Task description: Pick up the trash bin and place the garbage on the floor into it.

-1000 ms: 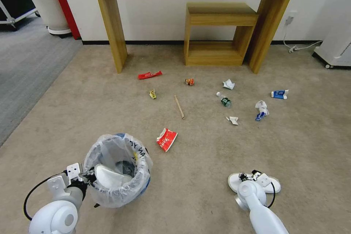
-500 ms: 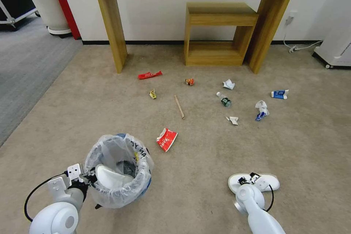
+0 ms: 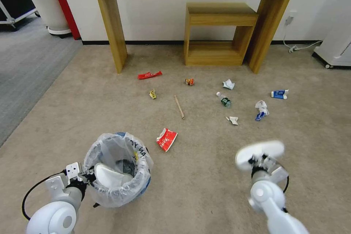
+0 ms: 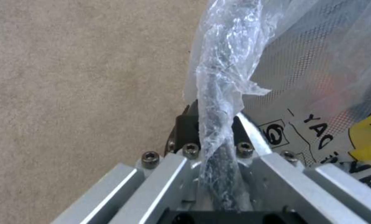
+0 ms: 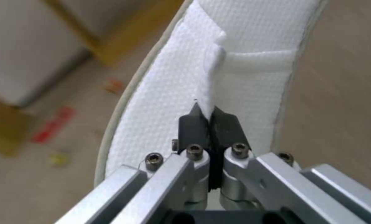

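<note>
The trash bin (image 3: 143, 166), blue with a crinkly lettered bag, stands at the near left of the floor (image 3: 204, 190). My left gripper (image 3: 89, 176) is shut on its bagged rim (image 4: 220, 62), with the jaws pinching the plastic (image 4: 212, 124). A white slipper lies inside the bin (image 3: 109, 177). My right gripper (image 3: 259, 161) is shut on the strap of a second white slipper (image 3: 260, 150), held above the carpet (image 5: 252, 77). Garbage lies ahead: a red wrapper (image 3: 166, 139), a wooden stick (image 3: 178, 106), a small bottle (image 3: 223, 100), crumpled white paper (image 3: 229, 84) and a blue-white packet (image 3: 279, 94).
A wooden desk (image 3: 113, 33) and a low wooden shelf (image 3: 215, 33) stand at the wall behind the litter. Grey carpet (image 3: 22, 69) and a white planter (image 3: 49, 9) lie far left. A white appliance (image 3: 334, 49) and a cable (image 3: 299, 47) sit far right.
My right gripper has lifted the white slipper off the floor and carried it up and forward. The left gripper and the bin have barely moved.
</note>
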### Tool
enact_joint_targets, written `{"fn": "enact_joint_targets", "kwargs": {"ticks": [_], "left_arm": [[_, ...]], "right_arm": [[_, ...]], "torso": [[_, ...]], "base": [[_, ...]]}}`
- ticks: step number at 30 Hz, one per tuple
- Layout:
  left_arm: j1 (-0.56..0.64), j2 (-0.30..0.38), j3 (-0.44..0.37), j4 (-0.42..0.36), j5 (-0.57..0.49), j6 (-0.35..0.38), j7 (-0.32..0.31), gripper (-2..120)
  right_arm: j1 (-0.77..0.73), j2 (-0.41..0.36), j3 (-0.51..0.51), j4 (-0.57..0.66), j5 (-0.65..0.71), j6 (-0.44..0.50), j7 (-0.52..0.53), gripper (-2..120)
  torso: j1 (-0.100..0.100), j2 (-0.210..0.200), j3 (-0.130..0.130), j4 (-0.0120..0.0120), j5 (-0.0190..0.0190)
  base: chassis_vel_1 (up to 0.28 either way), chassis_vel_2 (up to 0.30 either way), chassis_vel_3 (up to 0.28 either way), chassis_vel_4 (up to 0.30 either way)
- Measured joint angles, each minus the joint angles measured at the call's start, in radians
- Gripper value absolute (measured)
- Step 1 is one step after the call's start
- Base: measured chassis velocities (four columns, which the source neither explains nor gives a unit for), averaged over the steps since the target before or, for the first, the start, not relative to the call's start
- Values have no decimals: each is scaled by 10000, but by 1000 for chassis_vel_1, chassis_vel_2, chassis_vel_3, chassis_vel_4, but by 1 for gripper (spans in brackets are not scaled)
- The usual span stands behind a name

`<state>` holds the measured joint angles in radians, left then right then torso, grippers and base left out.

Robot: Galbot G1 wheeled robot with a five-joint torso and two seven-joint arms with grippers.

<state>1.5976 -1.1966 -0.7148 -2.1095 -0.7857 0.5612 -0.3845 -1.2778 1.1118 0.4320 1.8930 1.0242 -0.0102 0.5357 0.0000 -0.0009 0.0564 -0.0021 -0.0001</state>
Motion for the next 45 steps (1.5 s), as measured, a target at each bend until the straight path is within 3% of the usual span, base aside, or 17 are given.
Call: {"fn": "enact_joint_targets", "kwargs": {"ticks": [6,7,11,19,22,31,39,45], "left_arm": [[102,30,-14,-283,-40,119,-4,1],[102,30,-14,-283,-40,119,-4,1],[192,-23,-8,-485,-40,170,-11,1],[121,-96,60,-557,-42,227,-45,1],[-134,-19,290,-424,-150,318,-65,1],[-78,-42,233,-669,-226,385,-80,1],[-64,-188,274,-773,-228,426,-83,1],[-65,-243,247,-848,-244,430,-83,1]], "right_arm": [[925,-1726,-909,2675,321,330,-793,0],[925,-1726,-909,2675,321,330,-793,0],[2173,-2974,-1959,3688,807,1027,-1888,0],[3516,-4368,-3442,3704,928,2173,-3752,0],[3921,-4991,-4367,3367,277,3050,-5361,0],[5975,-4512,-6842,2053,-1196,3992,-7214,0],[7337,-4008,-8793,752,-1995,4310,-7767,0],[8469,-2968,-10750,-566,-2700,4751,-7967,0]], "torso": [[0,0,0,1,1],[0,0,0,1,1],[0,0,0,2,2],[0,0,0,3,0],[0,0,0,-4,0],[0,0,1,2,0],[0,0,1,1,-1],[0,0,1,1,0]], "base": [[0,0,0,0],[0,0,0,0],[0,0,0,0],[0,0,0,0],[0,0,0,0],[0,0,0,0],[0,0,0,0],[0,0,0,0]]}}
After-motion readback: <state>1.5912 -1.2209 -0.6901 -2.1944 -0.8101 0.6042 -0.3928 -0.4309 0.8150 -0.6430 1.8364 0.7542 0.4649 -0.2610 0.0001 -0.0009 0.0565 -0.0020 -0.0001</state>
